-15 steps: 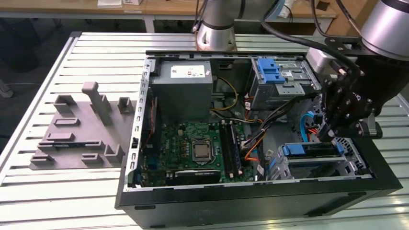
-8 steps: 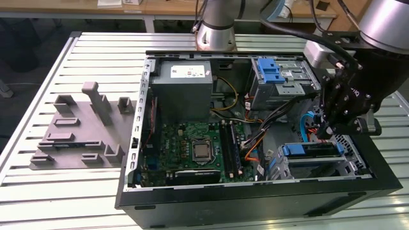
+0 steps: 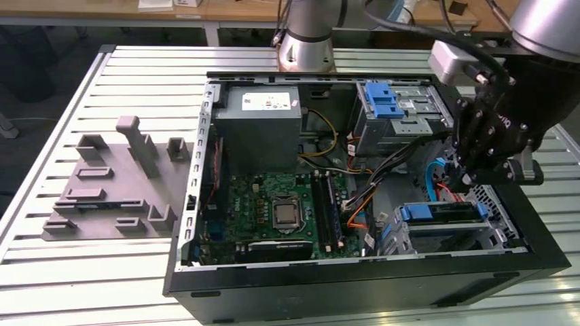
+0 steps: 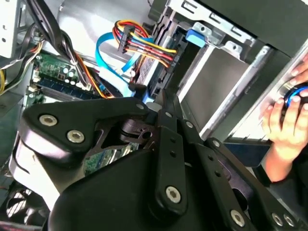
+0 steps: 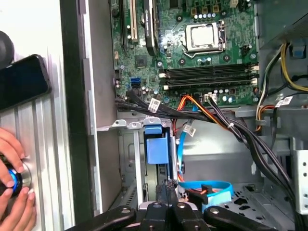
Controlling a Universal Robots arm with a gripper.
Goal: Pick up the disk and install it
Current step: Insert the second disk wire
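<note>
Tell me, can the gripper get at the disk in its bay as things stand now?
Probably yes. The gripper hangs right above the disk, whose blue carrier edge faces up in the open case; the blue cable lies beside it, not across.

Cables (image 5: 226, 125) and drive cage (image 3: 453, 227) crowd the case's corner.

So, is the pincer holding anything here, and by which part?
Nothing: the pincer is shut and empty, tips beside the disk's blue plastic carrier frame.

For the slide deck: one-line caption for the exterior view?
Gripper lowered into the open PC case, above the blue-framed drive bay.
</note>
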